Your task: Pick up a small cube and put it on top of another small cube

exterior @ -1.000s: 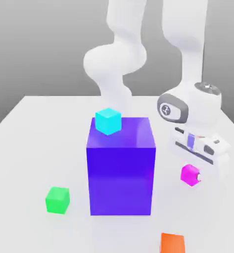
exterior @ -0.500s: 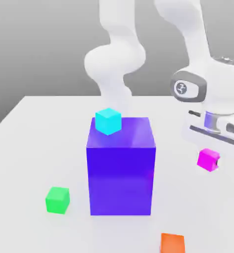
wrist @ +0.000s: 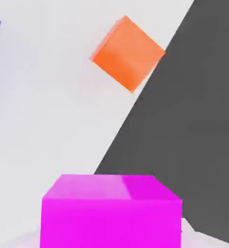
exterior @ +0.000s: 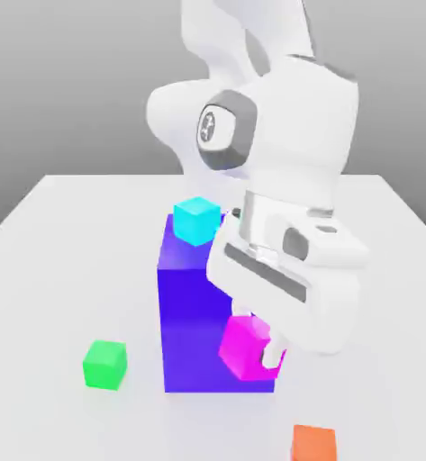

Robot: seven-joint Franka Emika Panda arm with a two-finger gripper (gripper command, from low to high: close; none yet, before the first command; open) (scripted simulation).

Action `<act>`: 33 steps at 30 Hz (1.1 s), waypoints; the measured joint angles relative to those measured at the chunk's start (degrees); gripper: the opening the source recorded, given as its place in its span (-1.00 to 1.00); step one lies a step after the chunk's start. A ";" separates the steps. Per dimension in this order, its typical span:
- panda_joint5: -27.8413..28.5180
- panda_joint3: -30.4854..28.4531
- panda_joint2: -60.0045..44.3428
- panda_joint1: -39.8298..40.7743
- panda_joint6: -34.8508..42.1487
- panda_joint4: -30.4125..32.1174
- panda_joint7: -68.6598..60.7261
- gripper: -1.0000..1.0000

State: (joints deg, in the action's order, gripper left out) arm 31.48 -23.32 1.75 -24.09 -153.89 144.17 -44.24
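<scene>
Magenta cube (exterior: 244,348) in closed pincer (exterior: 258,353), above white table (exterior: 63,270).

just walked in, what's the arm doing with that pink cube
The gripper is shut on the pink cube and holds it off the table, in front of the big blue block. The green cube it should go on sits alone at the exterior view's left, nothing on it yet. A cyan cube rests on top of the block, and an orange cube lies near the front edge.
</scene>
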 joint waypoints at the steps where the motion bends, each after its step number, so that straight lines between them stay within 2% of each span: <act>1: 0.09 -0.51 0.72 1.02 0.29 0.46 -1.27 -1.00; 10: -2.13 -7.03 5.60 7.58 1.82 4.99 -14.83 -1.00; 18: -8.36 -15.09 6.53 11.22 1.89 9.32 -29.91 -1.00; 22: -17.77 -19.41 6.19 9.12 1.21 14.00 -40.95 -1.00; 25: -22.40 -20.55 3.96 7.61 -1.03 14.71 -44.75 -1.00; 29: -29.61 -20.76 -0.12 5.77 -4.40 14.73 -49.91 -1.00; 33: -39.27 -18.56 -4.85 5.77 -7.40 14.47 -56.78 -1.00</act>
State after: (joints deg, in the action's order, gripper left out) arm -7.80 -41.87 -3.10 -18.32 -161.29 158.64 -101.03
